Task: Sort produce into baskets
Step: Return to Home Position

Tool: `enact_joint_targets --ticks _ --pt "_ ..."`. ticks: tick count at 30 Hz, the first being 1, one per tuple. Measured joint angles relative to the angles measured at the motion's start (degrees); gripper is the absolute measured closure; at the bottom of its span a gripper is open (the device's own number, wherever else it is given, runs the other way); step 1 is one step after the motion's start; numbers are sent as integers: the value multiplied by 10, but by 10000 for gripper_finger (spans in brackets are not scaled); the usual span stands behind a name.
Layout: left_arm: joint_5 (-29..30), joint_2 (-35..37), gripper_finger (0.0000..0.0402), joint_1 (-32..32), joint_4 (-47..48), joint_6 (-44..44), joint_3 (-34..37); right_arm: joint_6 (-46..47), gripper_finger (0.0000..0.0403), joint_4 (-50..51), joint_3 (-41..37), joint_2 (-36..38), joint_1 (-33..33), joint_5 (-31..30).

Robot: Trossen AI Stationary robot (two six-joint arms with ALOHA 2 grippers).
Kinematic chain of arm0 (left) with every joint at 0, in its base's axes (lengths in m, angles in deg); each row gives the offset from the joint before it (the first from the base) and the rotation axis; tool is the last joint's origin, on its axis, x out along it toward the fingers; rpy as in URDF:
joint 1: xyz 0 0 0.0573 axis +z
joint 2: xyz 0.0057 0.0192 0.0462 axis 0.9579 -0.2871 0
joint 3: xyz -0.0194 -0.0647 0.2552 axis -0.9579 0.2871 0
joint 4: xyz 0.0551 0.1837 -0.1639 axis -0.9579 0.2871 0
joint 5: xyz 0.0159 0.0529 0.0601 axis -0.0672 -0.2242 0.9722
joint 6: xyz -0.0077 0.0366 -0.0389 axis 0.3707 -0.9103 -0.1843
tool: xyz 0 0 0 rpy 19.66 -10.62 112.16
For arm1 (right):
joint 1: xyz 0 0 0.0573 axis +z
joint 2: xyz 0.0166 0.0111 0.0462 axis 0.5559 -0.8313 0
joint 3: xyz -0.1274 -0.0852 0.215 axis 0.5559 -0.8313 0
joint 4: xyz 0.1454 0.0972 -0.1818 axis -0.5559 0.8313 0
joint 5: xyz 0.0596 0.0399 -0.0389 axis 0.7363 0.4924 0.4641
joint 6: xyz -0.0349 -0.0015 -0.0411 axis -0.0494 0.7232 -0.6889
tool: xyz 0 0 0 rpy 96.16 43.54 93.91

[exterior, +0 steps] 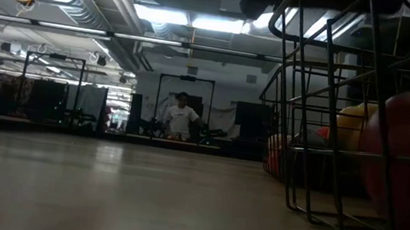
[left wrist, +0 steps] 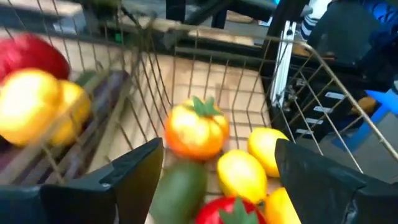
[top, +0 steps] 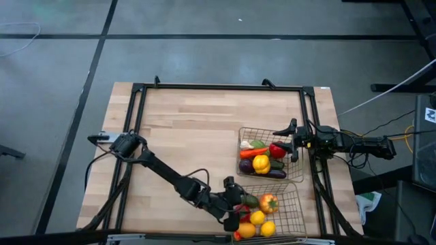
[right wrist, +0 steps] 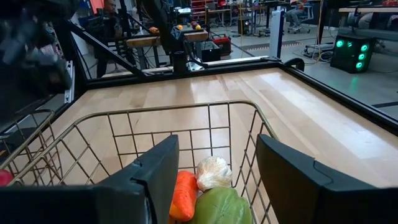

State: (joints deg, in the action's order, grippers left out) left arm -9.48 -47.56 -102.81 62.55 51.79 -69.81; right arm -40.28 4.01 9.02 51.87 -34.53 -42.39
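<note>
Both baskets sit by the table's right edge, produce piled inside. The left gripper, fingers wide and empty, hangs at the near basket. The right gripper, only partly open, hangs over the far basket. Open wood spreads leftward.

A grey floor crossed by dark seams lay around the pale wooden counter. Bright strip lights hung overhead beside ducts, and a person stood far back.
</note>
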Motion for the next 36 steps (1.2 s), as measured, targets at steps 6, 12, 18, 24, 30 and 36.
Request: enact_joint_targets --ticks 6,12,18,24,30,36 --pt "0 77 96 21 33 -128 0 0 189 0 0 0 0 0" --pt "2 228 98 33 147 -202 0 0 189 0 0 0 0 0" --pt "15 398 96 81 238 -239 17 0 189 0 0 0 0 0" --pt "17 562 96 143 256 -226 158 0 189 0 0 0 0 0" --pt "19 739 96 172 206 -146 402 0 189 0 0 0 0 0" --pt "22 902 96 183 74 -118 637 0 189 0 0 0 0 0"
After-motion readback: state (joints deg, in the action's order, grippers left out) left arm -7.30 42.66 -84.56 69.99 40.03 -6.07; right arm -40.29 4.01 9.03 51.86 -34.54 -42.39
